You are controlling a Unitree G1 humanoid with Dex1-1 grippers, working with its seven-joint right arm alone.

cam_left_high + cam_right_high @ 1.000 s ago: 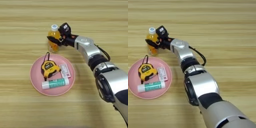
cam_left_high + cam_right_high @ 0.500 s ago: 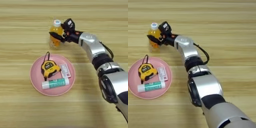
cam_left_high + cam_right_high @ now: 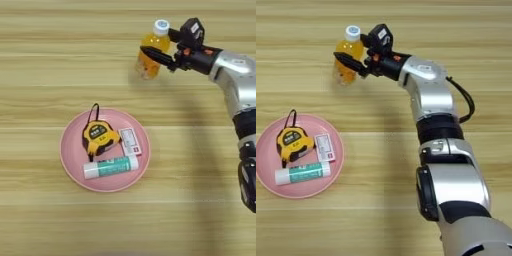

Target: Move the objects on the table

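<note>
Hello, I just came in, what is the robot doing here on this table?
The robot's right gripper is closed around a small orange-drink bottle with a white cap, upright at the far side of the light wooden table. Nearer the robot, a large round pink plate holds a yellow-and-black tape measure, a white tube with a green label and a small white-and-pink card. Those three things lie untouched. The bottle is lifted, not standing on the wood.
</note>
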